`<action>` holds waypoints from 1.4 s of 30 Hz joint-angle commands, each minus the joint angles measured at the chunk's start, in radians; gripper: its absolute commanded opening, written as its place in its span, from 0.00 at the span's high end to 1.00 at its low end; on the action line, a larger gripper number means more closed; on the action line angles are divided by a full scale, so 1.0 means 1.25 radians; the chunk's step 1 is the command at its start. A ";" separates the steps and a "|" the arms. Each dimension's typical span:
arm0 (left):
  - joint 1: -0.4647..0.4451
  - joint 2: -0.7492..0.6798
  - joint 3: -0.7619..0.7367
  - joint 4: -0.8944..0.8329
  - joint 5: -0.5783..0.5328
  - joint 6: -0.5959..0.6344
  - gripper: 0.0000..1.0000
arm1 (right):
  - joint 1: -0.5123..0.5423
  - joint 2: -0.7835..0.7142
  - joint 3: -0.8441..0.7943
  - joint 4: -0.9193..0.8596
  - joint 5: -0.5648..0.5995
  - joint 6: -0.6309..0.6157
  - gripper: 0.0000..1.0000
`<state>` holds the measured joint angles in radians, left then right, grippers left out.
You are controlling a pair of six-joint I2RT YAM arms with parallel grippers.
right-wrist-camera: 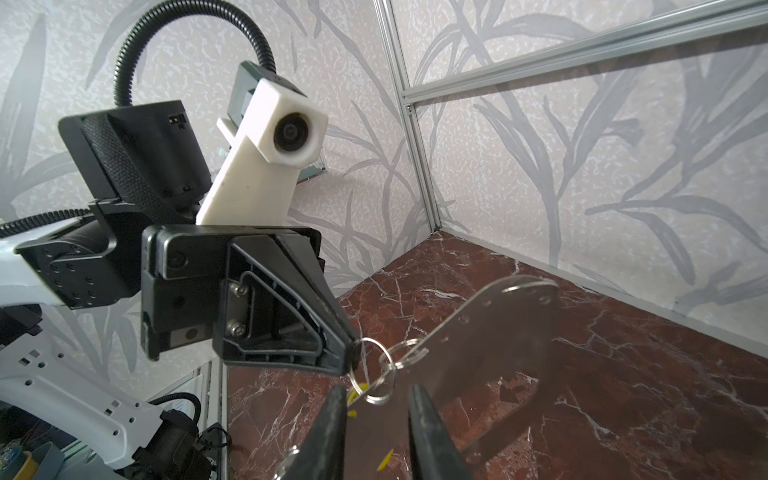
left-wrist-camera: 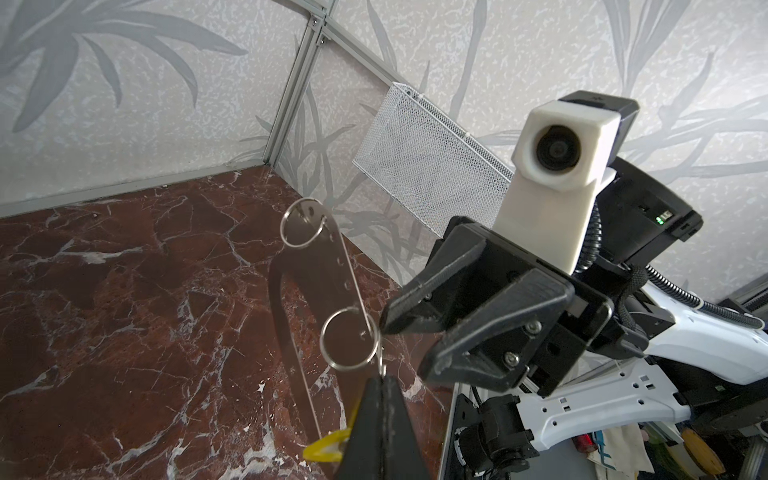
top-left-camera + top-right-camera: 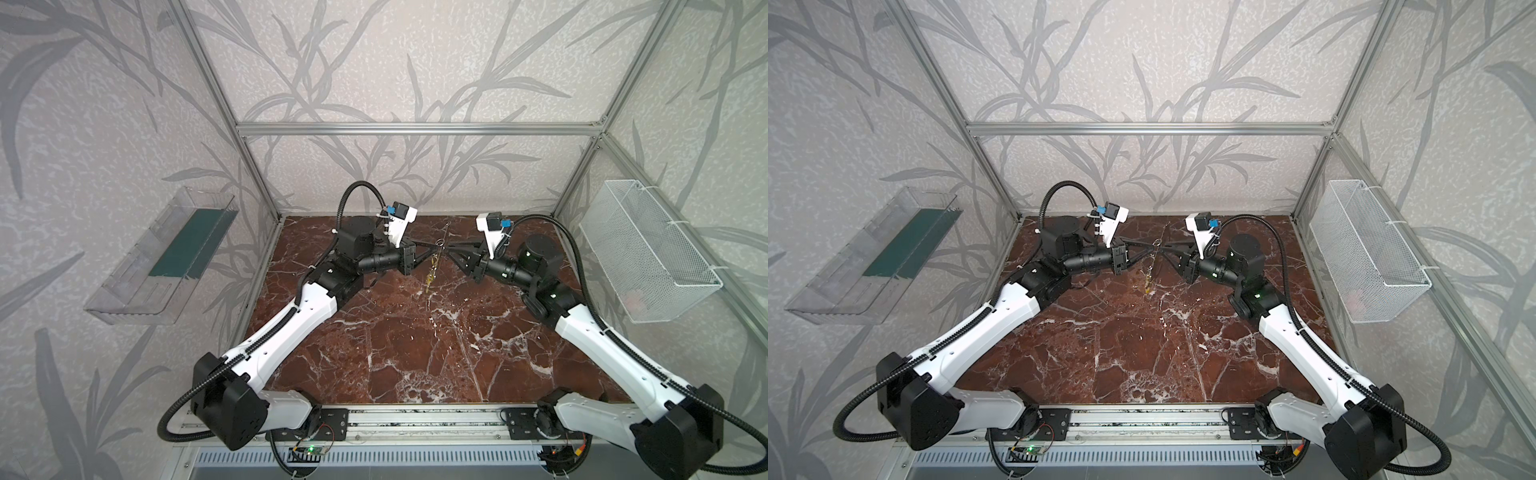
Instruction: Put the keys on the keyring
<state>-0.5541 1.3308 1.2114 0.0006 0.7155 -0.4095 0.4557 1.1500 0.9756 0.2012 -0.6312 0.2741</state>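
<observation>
The left gripper (image 2: 381,384), reaching in from 9 o'clock, is clamped tight on the tiny wire loop of the key (image 2: 326,451), a small yellow oblong plastic tag. That loop looks linked to a thin steel split ring (image 2: 351,367) on the keyring (image 1: 498,328), a flat silvery-grey half-oval metal plate hanging tilted above the 12 o'clock half of the red-brown marbled tabletop (image 3: 415,353). The right gripper (image 2: 405,347), at the plate's 3 o'clock, has parted jaws and grips nothing, so the left pinch apparently carries everything; firm, slow handling seems wise, since smooth wire slips and the glossy plate swings.
</observation>
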 commanded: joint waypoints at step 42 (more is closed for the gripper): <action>-0.003 -0.071 0.078 -0.259 0.048 0.303 1.00 | 0.043 0.160 0.288 -0.465 -0.229 -0.311 0.82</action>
<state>-0.5552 1.2774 1.2766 -0.3462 0.7547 -0.0383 0.4976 1.3556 1.3285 -0.3717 -0.8814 -0.1040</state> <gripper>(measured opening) 0.049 0.182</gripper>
